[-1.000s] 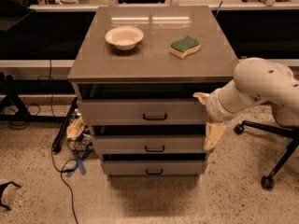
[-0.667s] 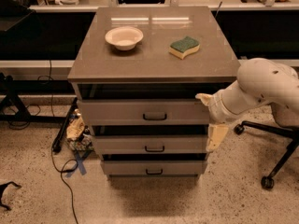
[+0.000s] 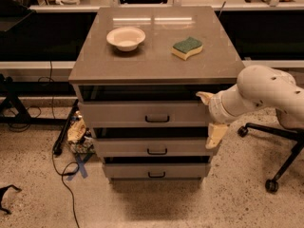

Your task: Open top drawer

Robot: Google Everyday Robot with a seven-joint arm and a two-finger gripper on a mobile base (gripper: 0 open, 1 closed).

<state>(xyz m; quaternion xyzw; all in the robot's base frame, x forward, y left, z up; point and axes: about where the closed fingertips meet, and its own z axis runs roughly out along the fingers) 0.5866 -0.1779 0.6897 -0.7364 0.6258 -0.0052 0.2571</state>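
1. The top drawer (image 3: 142,113) sits directly under the surface (image 3: 156,65); its right end is just beside the end effector (image 3: 212,116).
2. The end effector's cream fingers (image 3: 216,135) are spread wide.
3. The drawer front is flat and grey-beige, with a dark handle (image 3: 157,119).

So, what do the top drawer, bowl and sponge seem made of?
The top drawer: likely painted metal or laminate, flat matte grey-beige. The bowl: perhaps paper or plastic, thin, matte off-white. The sponge: foam, yellow under green scrub layer. The gripper sits at the drawer's right end.
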